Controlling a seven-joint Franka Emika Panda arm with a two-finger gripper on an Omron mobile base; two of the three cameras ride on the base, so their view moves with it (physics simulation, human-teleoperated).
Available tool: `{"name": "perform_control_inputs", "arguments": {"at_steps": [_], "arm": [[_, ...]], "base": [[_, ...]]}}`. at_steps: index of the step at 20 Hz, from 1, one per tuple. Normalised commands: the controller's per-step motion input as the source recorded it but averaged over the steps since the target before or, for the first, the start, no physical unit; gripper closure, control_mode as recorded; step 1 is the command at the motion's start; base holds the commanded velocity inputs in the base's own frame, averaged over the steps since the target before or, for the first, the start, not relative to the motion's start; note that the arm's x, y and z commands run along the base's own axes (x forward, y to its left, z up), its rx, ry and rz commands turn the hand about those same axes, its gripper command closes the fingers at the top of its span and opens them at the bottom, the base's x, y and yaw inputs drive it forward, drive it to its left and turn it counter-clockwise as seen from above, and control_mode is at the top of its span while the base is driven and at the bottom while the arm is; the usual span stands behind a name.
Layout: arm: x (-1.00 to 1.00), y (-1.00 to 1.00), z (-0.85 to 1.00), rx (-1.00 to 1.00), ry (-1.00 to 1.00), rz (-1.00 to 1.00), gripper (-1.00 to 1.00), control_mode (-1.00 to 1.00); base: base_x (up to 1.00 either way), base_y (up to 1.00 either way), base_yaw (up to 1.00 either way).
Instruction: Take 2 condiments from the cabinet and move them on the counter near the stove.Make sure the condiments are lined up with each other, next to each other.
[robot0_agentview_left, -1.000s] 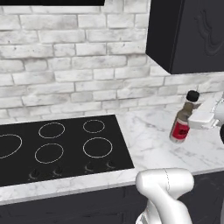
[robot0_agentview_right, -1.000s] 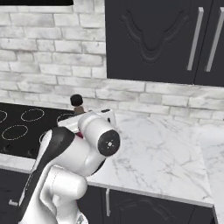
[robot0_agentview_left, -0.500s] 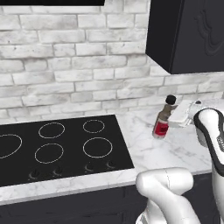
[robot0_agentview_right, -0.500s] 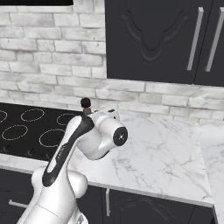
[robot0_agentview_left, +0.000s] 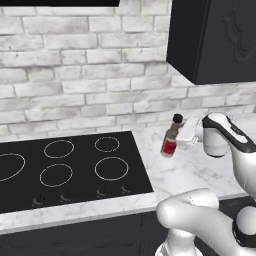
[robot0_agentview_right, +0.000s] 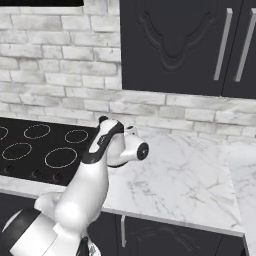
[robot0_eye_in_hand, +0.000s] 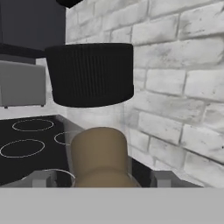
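Carrying amber bottle (robot0_agentview_left: 170, 141) in fingers (robot0_eye_in_hand: 38, 179), just right of stove (robot0_agentview_left: 65, 167), above table (robot0_agentview_left: 200, 170); not set down, maroon one unseen.

I cannot read any text. The red label (robot0_agentview_left: 169, 146) on the amber-brown bottle (robot0_agentview_left: 171, 136), near the stove's (robot0_agentview_left: 70, 165) right edge, shows no letters.
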Motion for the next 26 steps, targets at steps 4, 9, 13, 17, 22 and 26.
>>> {"name": "perform_control_inputs", "arguments": {"at_steps": [4, 9, 13, 17, 22, 26], "arm": [[0.80, 0.00, -0.53, -0.02, 0.02, 0.10, 1.00, -1.00], [0.82, 0.00, -0.51, -0.02, 0.06, 0.11, 1.00, -1.00], [0.75, 0.00, -0.42, 0.00, 0.07, 0.12, 1.00, -1.00], [0.63, -0.03, -0.39, 0.00, 0.04, 0.13, 1.00, -1.00], [0.04, 0.01, -0.42, -0.02, -0.02, 0.15, 1.00, -1.00], [-0.67, 0.12, -0.29, -0.07, -0.18, 0.13, 1.00, -1.00]], "base": [[0.00, 0.00, 0.00], [0.00, 0.00, 0.00], [0.00, 0.00, 0.00], [0.00, 0.00, 0.00], [0.00, 0.00, 0.00], [0.00, 0.00, 0.00]]}}
